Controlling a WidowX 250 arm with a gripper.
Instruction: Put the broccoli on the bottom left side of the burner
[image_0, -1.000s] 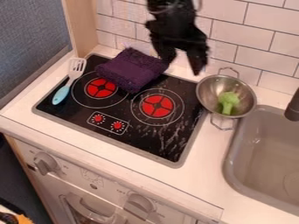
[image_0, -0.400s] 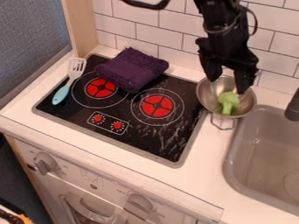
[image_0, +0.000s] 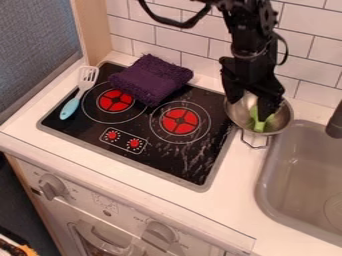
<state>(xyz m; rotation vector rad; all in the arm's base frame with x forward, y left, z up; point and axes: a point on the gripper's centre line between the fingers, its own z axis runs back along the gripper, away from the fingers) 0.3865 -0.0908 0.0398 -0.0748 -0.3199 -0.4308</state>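
Burner (image_0: 170, 165): drop spot is its near left. Sink (image_0: 320, 155): right of it; a weak grip swinging wide could lose the piece there. Gripper (image_0: 249, 109): fingers apart, down at the bowl. Purple cloth (image_0: 150, 80): far side of burner; a low carry could snag it. Metal bowl (image_0: 282, 124): right of burner; closing on its rim would drag it. Spatula (image_0: 79, 94): left side; a wide release could hit the handle. Broccoli (image_0: 259, 126): in the bowl, partly behind the right finger; off-centre closing could roll it.
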